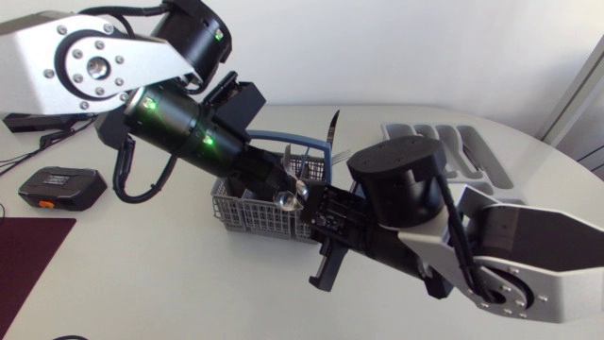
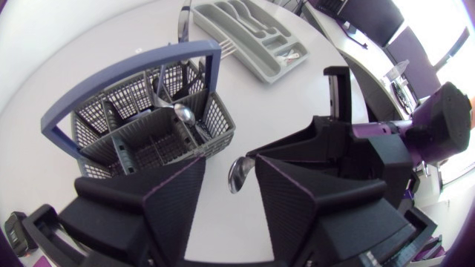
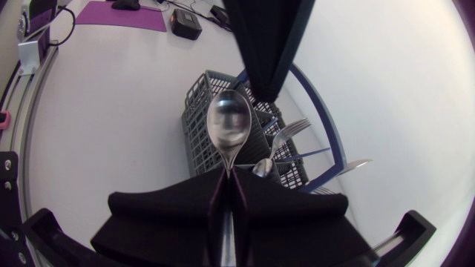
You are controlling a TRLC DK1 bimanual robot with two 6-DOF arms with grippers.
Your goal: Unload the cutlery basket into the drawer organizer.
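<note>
Steel spoon [image 3: 228,122] pinched in my right end effector [image 3: 226,176] hangs by the basket [image 1: 241,213]. My spread left end effector [image 2: 230,178] crowds it, so swinging to the organizer [image 1: 493,162] at two o'clock risks collision.

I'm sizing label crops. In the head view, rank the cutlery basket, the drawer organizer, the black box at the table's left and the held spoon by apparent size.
1. Tied: cutlery basket and drawer organizer look alike and both are partly covered, so I won't rank them.
2. black box
3. spoon
</note>
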